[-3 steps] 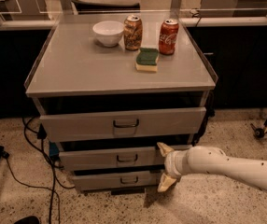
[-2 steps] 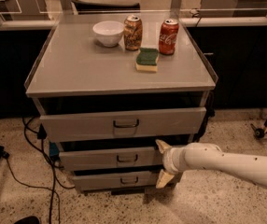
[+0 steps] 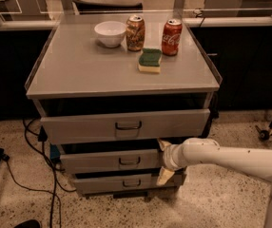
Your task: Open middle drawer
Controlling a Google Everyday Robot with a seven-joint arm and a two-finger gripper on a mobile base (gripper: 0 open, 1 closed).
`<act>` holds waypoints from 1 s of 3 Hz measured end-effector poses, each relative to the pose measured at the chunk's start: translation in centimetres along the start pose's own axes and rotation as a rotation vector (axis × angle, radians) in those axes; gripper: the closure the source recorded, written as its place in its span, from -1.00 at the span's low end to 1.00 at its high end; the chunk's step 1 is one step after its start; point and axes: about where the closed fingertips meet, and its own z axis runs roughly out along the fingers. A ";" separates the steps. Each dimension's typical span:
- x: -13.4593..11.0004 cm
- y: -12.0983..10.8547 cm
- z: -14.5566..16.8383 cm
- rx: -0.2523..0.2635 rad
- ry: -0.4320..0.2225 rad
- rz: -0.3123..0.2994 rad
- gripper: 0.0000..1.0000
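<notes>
The middle drawer (image 3: 102,161), grey with a small dark handle (image 3: 129,161), sits slightly pulled out at 6 o'clock from the centre, second of three drawers. At its 3 o'clock end the gripper (image 3: 164,160) is spread, one finger above its front, one below. On the cabinet top (image 3: 79,70): two cans (image 3: 135,33), one bowl (image 3: 110,33), one sponge (image 3: 150,61).

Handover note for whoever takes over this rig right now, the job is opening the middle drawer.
Pincer: open, one finger above and one below the right end of the middle drawer front, away from its handle.
Drawer: sits between the top drawer and bottom drawer, out only slightly, if at all.
Done: pincer is at the drawer.
Left: get a hold and pull it out.
</notes>
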 end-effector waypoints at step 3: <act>0.4 -1.6 2.9 -0.074 0.050 0.042 -1.00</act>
